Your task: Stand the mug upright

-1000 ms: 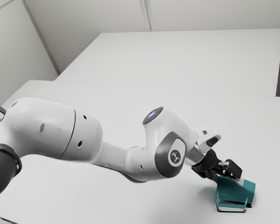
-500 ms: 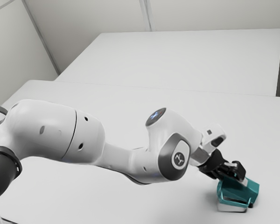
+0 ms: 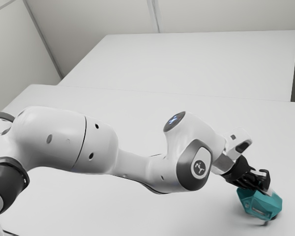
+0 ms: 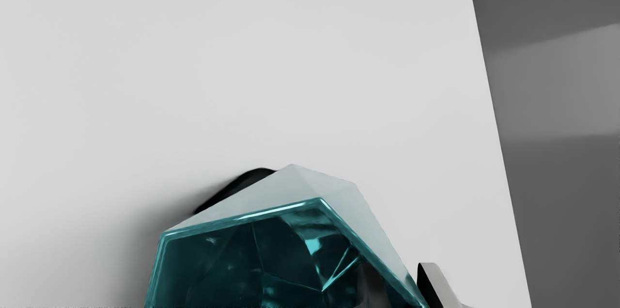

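My gripper [image 3: 266, 191] is at the exterior view's lower right, angled down to the teal faceted mug [image 3: 258, 204]. The mug is tilted, with a dark part at its underside close to the table. In the wrist view, the gripper [image 4: 404, 284] straddles the rim of the mug [image 4: 290, 216]: one finger reaches inside the dark teal interior, the other stands outside the pale outer wall, and the wall is held between them. Part of the black handle [image 4: 237, 189] pokes out behind the mug. The lower part of the mug is cut off there.
The white table [image 3: 113, 206] spreads around the arm, with a second white surface [image 3: 187, 61] behind it. In the wrist view the edge of the table [image 4: 491, 104] runs beside the outer finger, with grey floor past it.
My hand has moved toward the exterior view's right with the mug. The mug has tipped from resting on a flat pale-edged side to a slanted pose, its dark part now underneath.
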`<state>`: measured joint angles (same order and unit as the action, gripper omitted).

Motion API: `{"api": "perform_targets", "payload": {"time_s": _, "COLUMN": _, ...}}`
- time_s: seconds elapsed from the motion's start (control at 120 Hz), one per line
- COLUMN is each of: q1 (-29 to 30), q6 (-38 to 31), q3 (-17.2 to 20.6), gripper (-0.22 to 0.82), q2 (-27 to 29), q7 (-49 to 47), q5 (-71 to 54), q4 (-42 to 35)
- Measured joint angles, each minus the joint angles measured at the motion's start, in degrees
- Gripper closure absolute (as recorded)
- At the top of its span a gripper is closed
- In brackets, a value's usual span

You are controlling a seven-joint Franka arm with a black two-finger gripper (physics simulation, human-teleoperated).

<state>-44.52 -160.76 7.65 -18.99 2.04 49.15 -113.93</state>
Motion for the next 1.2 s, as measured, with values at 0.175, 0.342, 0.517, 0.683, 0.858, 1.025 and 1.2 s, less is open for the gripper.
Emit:
{"api": "perform_targets", "payload": {"time_s": 0.175, "q1": 0.0, "q6": 0.2, "q3": -0.3, "gripper": 0.75, "q2": 0.1, "q7": -0.8, "q5": -0.1, "q4": 0.0}}
{"api": "perform_targets", "payload": {"time_s": 0.342, "q1": 0.0, "q6": 2.0, "q3": -2.1, "gripper": 0.76, "q2": 2.7, "q7": -1.4, "q5": -0.4, "q4": -0.8}}
{"api": "perform_targets", "payload": {"time_s": 0.517, "q1": 0.1, "q6": 10.6, "q3": -10.3, "gripper": 0.78, "q2": 7.1, "q7": -2.0, "q5": -7.6, "q4": -1.4}}
{"api": "perform_targets", "payload": {"time_s": 0.683, "q1": 0.2, "q6": 19.2, "q3": -18.7, "gripper": 0.76, "q2": 8.5, "q7": -2.5, "q5": -22.2, "q4": -1.2}}
{"api": "perform_targets", "payload": {"time_s": 0.858, "q1": 0.3, "q6": 24.0, "q3": -25.2, "gripper": 0.78, "q2": 8.2, "q7": -2.9, "q5": -33.3, "q4": 0.0}}
{"api": "perform_targets", "payload": {"time_s": 1.025, "q1": 0.1, "q6": 27.2, "q3": -28.9, "gripper": 0.78, "q2": 7.9, "q7": -3.2, "q5": -37.8, "q4": 1.0}}
{"api": "perform_targets", "payload": {"time_s": 1.2, "q1": 0.0, "q6": 30.1, "q3": -32.9, "gripper": 0.78, "q2": 7.9, "q7": -3.6, "q5": -40.5, "q4": 1.2}}
